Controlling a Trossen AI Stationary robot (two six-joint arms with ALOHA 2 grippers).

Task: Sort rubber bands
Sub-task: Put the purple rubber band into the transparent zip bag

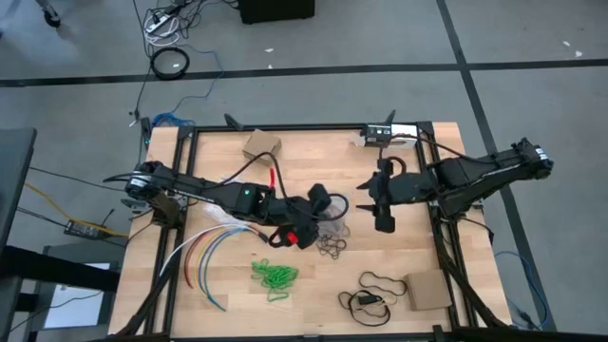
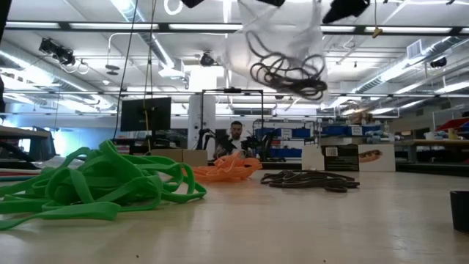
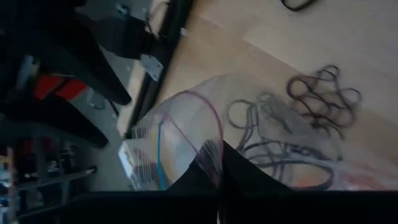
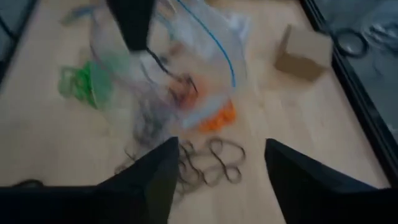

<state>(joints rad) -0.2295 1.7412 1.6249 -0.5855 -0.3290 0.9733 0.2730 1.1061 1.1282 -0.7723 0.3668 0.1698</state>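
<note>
The left gripper (image 1: pixel 318 204), at the high view's centre, was clenched on a clear zip bag (image 3: pixel 186 134) of dark rubber bands (image 2: pixel 289 70). The right gripper (image 1: pixel 383 217) stood released beside it. Green bands (image 1: pixel 274 276), dark bands (image 1: pixel 332 247) and orange bands (image 2: pixel 226 169) lay below centre. No writing was legible.

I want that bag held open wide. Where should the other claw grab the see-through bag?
Probably the free zip edge of the clear bag, away from where the left gripper pinches it. The right gripper is open and faces that rim, so come straight in from its side.
</note>
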